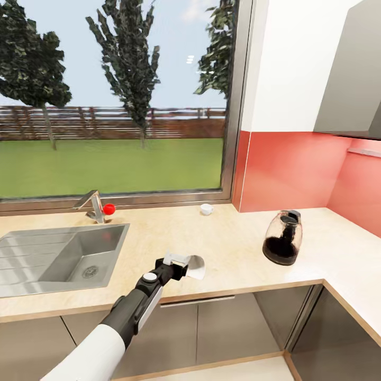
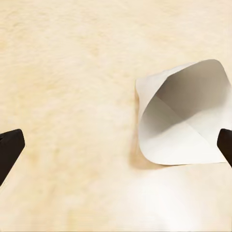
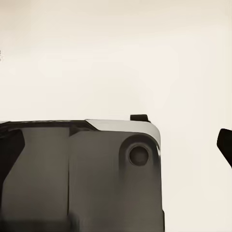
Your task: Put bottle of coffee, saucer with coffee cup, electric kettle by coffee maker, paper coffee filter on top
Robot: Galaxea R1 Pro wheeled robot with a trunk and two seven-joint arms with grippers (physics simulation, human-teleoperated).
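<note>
My left gripper [image 1: 180, 264] hovers over the counter [image 1: 233, 248], jaws wide apart and holding nothing. The paper coffee filter [image 2: 181, 116] lies at its 3 o'clock: feather-light, floppy (crushes easily), so I'd pinch the open rim. I can't tell the right jaws' state.

Home kitchen: sink [image 1: 61, 257] w/ faucet [image 1: 93, 205], countertop [image 1: 227, 243], red backsplash [image 1: 288, 172], cabinets [image 1: 233, 328].

we are counting one paper coffee filter [image 1: 196, 266] lying on one countertop [image 1: 233, 243], one glass coffee maker [image 1: 282, 238], one small white cup [image 1: 206, 209], one sink [image 1: 58, 256], one faucet [image 1: 93, 205], one window [image 1: 116, 95] and three trees [image 1: 132, 58] outside.
</note>
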